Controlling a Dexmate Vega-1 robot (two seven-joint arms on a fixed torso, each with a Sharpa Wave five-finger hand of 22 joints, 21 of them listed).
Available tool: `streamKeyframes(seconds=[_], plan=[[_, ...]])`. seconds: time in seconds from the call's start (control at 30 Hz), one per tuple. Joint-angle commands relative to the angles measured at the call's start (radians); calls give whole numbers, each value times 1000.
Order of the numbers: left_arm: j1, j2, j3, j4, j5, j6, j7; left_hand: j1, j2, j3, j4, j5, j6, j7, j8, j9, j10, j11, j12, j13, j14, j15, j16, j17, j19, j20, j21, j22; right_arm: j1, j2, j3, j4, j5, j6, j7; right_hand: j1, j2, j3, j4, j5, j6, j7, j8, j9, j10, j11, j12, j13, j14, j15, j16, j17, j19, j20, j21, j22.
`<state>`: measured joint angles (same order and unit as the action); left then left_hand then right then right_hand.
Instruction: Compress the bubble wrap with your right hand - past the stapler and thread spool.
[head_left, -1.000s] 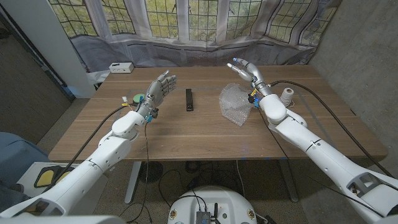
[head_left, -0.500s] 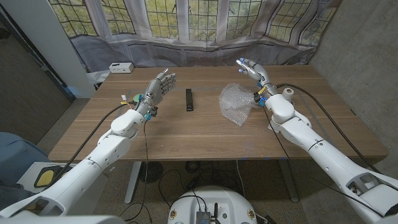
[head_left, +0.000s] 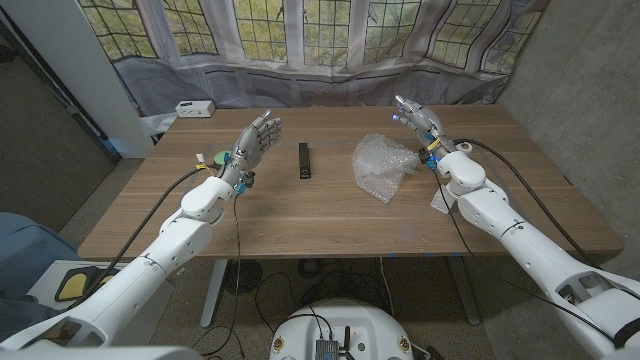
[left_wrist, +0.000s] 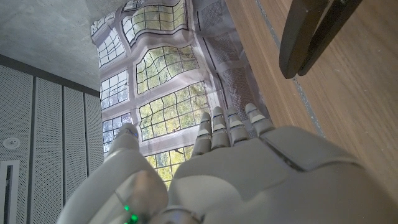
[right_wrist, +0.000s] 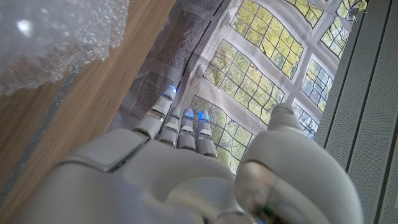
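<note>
reaching in from the near corners, both arms hold their hands raised above the surface (head_left: 300, 215). the left hand (head_left: 255, 140) stands released, fingers apart and grasping nothing, just beside a black stapler (head_left: 304, 161) that lies well short of the far edge; its dark end also shows in the left wrist view (left_wrist: 311, 31). farther right, the bubble wrap (head_left: 381, 166) lies crumpled on the wood, between the stapler and the right arm. the right hand (head_left: 418, 118) is also released, fingers straight and spread, raised near the wrap's far right edge and apparently not touching it. in the right wrist view the wrap (right_wrist: 56, 37) sits off to the side of the fingers (right_wrist: 180, 124), not under the palm. beyond the hands, a small white box (head_left: 194, 108) rests near the far left corner.

the risk, judged from here: if the right hand comes down where it hangs, it may catch only the wrap's rim, so the light sheet slides or flips away instead of compressing. the spool is only partly visible near the right forearm, so that arm could knock it unseen.
</note>
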<state>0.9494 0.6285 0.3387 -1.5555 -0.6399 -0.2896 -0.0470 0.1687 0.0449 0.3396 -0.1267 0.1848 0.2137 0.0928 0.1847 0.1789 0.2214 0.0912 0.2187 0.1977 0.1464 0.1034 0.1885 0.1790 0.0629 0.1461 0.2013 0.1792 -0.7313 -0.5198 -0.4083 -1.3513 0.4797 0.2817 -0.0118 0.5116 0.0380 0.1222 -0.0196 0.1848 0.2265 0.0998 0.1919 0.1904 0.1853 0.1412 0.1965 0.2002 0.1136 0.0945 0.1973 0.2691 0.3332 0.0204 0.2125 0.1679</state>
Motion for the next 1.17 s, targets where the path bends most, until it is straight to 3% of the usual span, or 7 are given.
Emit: streamKeyframes(seconds=[0.03, 1.17], plan=[[6, -4, -7, 4, 9, 0, 25, 4, 0, 6, -2, -4, -2, 2, 1, 3, 2, 6, -3, 2, 5, 0, 1, 2, -2, -6, 2, 2, 6, 1, 21, 67, 93, 4, 65, -25, -5, -11, 3, 0, -10, -8, -2, 2, -12, -4, -4, 0, -14, 1, -6, 0, -12, 0, -9, 3], [-23, -25, 17, 24, 9, 24, 19, 4, -2, 5, -2, -3, -15, 6, 1, 2, -7, 4, -7, 2, -1, -1, -1, 2, -5, -4, 0, 2, -12, 2, 23, 109, 136, -9, 79, -68, -17, -29, 15, 3, -19, -8, -2, 0, -15, 2, -1, 0, -21, 3, 0, -4, -17, 2, -14, 4]])
